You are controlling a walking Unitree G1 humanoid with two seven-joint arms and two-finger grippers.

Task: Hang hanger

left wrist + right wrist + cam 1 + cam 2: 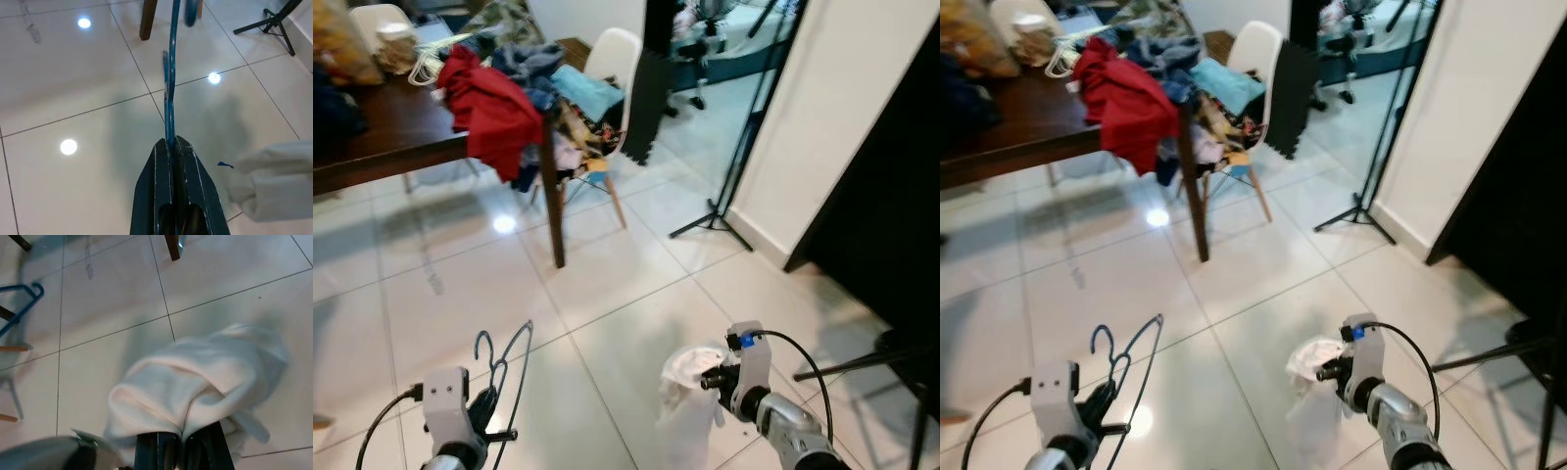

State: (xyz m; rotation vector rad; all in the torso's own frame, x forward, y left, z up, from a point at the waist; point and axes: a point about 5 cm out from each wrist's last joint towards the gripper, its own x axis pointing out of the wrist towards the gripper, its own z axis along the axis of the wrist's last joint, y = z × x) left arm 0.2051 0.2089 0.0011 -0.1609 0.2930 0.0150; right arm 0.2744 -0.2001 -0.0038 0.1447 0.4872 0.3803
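Left gripper (171, 147): two black fingers pressed together on the thin rim of the blue hanger (505, 364), pinching it edge-on so the frame stands up out of the jaws, hook uppermost; a firm, narrow hold that likely keeps the hook free to catch on a rail. Right gripper (178, 435): fingers closed into a fold of a white garment (195, 387), the cloth bunched over the fingertips and hanging down in a soft heap; probably held at one gathered point so the rest can drape. Both items ride low in front of the robot above the pale tiled floor (636, 284), hanger on the robot's left, garment on its right, near each other but apart; the garment is not on the hanger. Ahead and to the left: a dark wooden table (382, 137) heaped with laundry, a red cloth (489, 108) draped over its corner. Behind that corner: a white chair (612, 59), also piled with clothes. To the right: a black tripod stand (724, 196) by a white wall. No rail or hook for hanging can be made out, so the task looks early, with the carry not yet complete.
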